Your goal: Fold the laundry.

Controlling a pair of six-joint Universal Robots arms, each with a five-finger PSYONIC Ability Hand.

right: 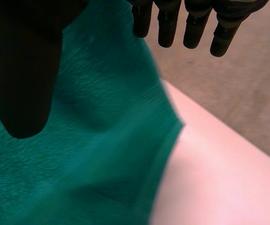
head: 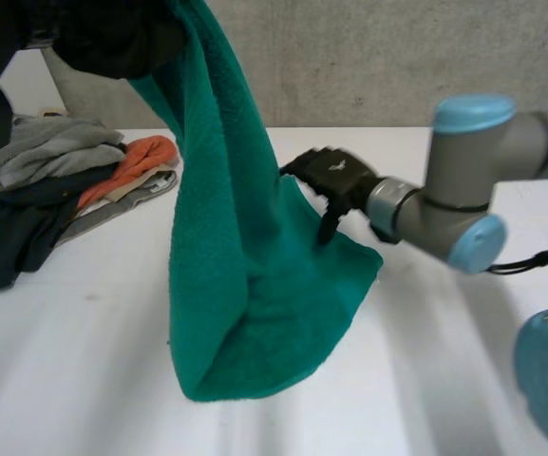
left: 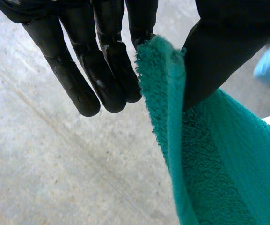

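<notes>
left hand (left: 111, 61) pinching green towel (head: 245, 285) by upper edge, towel hanging over white tabletop (head: 84, 361) | right hand (head: 335, 176) hovering spread at towel's side | clothes pile (head: 46, 180) lying far-left | grey concrete wall (head: 378, 57) standing behind

A rough grey concrete wall (head: 397, 57) is running along the far edge of the white table (head: 65, 380); even light is falling across it.

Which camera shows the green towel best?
The head view: nearly the whole green towel hangs there. The left wrist view shows the edge pinched by the left robot hand; the right wrist view, a stretch beside the right robot hand.
</notes>
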